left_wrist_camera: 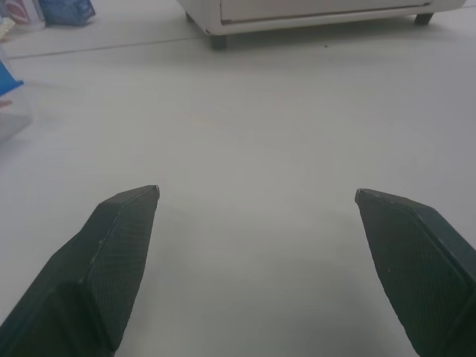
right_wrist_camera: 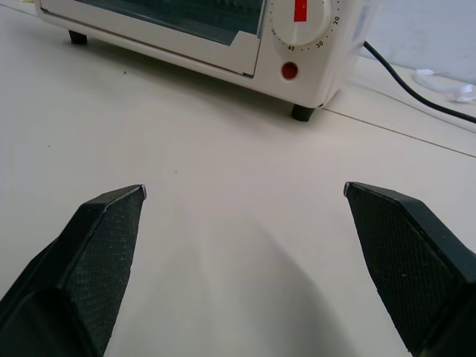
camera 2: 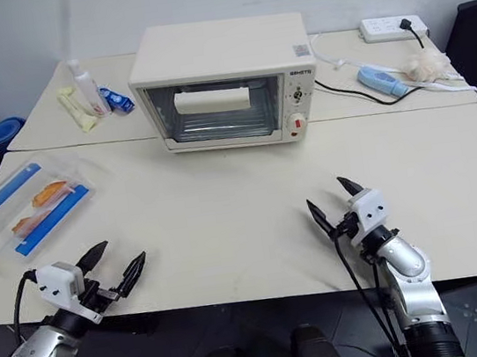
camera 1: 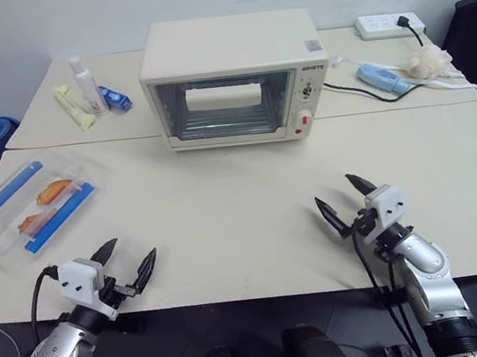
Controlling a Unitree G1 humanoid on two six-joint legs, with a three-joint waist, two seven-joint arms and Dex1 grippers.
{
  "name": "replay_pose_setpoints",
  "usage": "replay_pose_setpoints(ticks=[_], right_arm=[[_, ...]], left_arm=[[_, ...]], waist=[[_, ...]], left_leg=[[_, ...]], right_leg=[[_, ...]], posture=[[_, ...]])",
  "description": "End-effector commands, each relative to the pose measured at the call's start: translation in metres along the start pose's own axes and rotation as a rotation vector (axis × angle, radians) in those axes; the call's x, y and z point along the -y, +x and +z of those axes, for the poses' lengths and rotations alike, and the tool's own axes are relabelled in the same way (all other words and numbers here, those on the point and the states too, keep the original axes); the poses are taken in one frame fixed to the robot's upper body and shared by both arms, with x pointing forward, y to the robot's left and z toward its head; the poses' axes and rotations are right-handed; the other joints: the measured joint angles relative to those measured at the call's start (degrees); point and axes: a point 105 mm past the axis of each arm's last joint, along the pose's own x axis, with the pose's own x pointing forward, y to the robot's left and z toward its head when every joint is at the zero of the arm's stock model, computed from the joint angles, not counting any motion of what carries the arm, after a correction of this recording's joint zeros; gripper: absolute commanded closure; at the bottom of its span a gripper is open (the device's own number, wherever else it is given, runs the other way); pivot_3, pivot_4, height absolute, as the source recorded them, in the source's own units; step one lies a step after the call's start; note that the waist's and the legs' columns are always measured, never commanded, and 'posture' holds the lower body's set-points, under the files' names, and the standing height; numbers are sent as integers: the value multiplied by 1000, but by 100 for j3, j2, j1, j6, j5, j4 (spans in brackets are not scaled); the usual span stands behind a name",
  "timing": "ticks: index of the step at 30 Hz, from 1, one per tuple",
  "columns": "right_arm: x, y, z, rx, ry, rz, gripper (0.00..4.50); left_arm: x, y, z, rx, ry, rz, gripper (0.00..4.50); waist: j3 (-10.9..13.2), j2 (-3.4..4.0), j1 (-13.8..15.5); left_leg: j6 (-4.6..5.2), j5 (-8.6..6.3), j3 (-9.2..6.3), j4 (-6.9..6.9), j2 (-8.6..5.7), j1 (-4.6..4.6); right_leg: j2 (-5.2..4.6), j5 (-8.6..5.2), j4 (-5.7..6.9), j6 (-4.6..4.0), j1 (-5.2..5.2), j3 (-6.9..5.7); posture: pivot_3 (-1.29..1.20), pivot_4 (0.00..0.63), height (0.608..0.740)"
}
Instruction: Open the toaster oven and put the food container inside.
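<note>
- Left gripper [camera 1: 130, 258] and right gripper [camera 1: 340, 200] spread wide, empty, low over the table [camera 1: 250, 195]. Toaster oven [camera 1: 233, 77] at the back, door shut; food container [camera 1: 34, 207] near the left edge, well apart from it.
- Left wrist view: fingers [left_wrist_camera: 111, 253] parted over bare table, container barely at the margin. Risk: nudged off the edge by a careless reach.
- Right wrist view: oven's knob panel [right_wrist_camera: 312, 30] ahead. Risk: catching the knob rather than the handle.
</note>
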Motion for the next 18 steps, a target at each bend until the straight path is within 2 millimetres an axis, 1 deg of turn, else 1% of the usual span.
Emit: replay_pose_setpoints(ticks=[1,2,5,6,8,9,11,13,15,18], right_arm=[[-8,2,13,50,3,48,39],[-10,3,16,59,8,61,39],[-19,14,37,110,27,145,39],[-22,22,48,130,39,189,39],[-26,35,64,142,57,254,39],[-28,43,73,145,50,295,39],[-28,62,89,139,75,353,39],[-25,79,97,98,105,355,39],[-23,94,106,80,122,363,39],[-23,110,114,59,127,372,39]], left_arm=[[-6,2,11,32,59,21,0],[-7,3,12,40,62,20,0],[-10,10,21,50,35,12,0],[-8,13,29,67,1,-51,0],[-1,16,45,99,-78,-181,0],[2,16,57,122,-80,-281,0],[7,16,71,67,-34,-461,0],[0,22,88,85,-42,-501,0],[-5,29,107,143,-63,-517,0],[-6,36,130,220,-101,-535,0]], waist=[[0,0,-2],[0,0,-6],[0,0,-8],[1,1,-7],[2,3,-18],[2,3,-18],[4,6,-20],[10,16,-13],[11,18,0],[11,18,-4]], left_leg=[[0,0,0,0,0,0],[0,0,0,0,0,0],[-1,1,1,1,1,1],[-1,1,0,1,1,1],[-3,2,0,5,1,-2],[-3,2,-1,5,1,0],[-8,5,-3,5,3,-5],[-10,6,-7,3,3,-6],[-11,7,-10,1,2,-8],[-21,11,-14,3,2,-16]], right_leg=[[0,0,0,0,0,0],[0,0,0,0,0,0],[1,0,3,0,-1,1],[1,0,4,0,-1,1],[1,0,11,0,-5,1],[1,0,13,0,-5,1],[2,0,16,-1,-12,-1],[1,-1,14,-4,-14,-4],[-1,-1,11,-5,-15,-7],[-3,-1,7,-5,-17,-13]], posture=[[0,150,740],[0,150,740],[0,150,740],[0,150,740],[0,150,740],[0,150,740],[0,150,740],[0,150,740],[0,150,740],[0,150,740]])
